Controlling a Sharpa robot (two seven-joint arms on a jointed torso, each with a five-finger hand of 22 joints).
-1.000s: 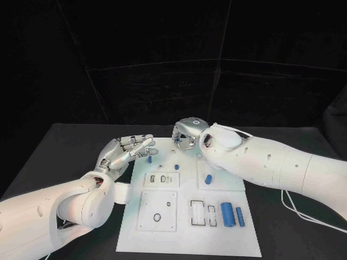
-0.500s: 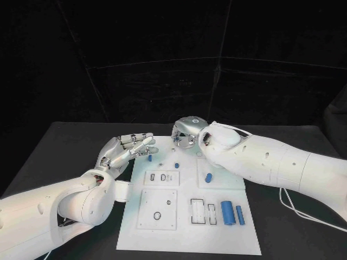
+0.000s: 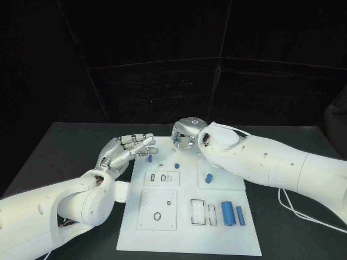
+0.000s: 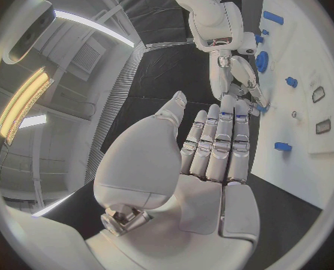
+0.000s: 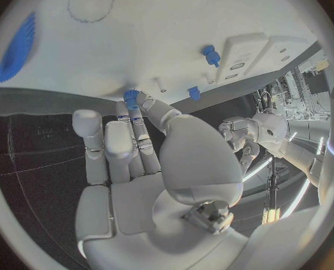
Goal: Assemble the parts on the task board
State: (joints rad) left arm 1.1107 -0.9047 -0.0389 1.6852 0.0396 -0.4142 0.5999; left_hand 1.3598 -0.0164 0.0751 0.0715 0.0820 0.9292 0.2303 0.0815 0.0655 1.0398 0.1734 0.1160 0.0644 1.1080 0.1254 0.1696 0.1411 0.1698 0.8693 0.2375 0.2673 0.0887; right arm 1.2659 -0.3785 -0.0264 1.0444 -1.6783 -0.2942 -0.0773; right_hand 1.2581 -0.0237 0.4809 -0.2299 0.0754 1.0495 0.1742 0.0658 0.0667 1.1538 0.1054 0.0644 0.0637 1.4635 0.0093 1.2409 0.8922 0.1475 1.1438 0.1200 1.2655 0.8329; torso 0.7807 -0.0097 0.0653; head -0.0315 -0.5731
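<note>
The left hand hovers at the left edge of the white board, fingers straight and apart, holding nothing, apparently waiting. The right hand curls over the board's far edge, a small blue gear pinched at its fingertips, probably for seating. Loose blue parts lie near the front; the right arm hides some sockets on the counter.
</note>
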